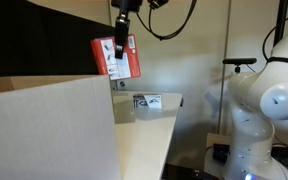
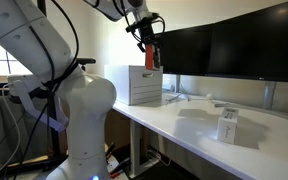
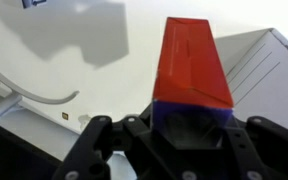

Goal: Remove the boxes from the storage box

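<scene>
My gripper (image 3: 192,115) is shut on a red carton (image 3: 189,62) with a purple-blue end face, which sits between the jaws. In both exterior views the red carton (image 1: 116,57) (image 2: 152,54) hangs high in the air from the gripper (image 1: 119,44) (image 2: 149,42). It hangs over the table, beside the off-white storage box (image 2: 144,85), whose plain wall (image 1: 49,130) fills the near left of an exterior view. A corner of the storage box (image 3: 267,58) shows at the right of the wrist view. One white carton with black marks (image 2: 228,125) (image 1: 146,101) stands on the table outside it.
The white table (image 2: 184,125) runs along dark monitors (image 2: 234,50) at its back. The robot's white base (image 1: 269,100) (image 2: 79,110) stands beside the table. The foot of a monitor stand (image 3: 39,98) curves over the tabletop in the wrist view.
</scene>
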You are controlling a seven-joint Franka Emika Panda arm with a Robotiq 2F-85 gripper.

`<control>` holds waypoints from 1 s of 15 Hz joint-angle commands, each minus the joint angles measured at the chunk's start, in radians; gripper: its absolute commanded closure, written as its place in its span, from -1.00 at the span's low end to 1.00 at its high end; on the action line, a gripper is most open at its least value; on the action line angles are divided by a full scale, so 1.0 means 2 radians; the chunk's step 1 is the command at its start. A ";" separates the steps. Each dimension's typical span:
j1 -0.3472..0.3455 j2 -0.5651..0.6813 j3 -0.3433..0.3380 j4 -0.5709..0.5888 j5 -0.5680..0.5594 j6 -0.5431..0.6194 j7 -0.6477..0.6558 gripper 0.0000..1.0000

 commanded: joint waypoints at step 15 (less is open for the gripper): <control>-0.056 -0.102 -0.082 -0.234 -0.052 0.116 -0.012 0.65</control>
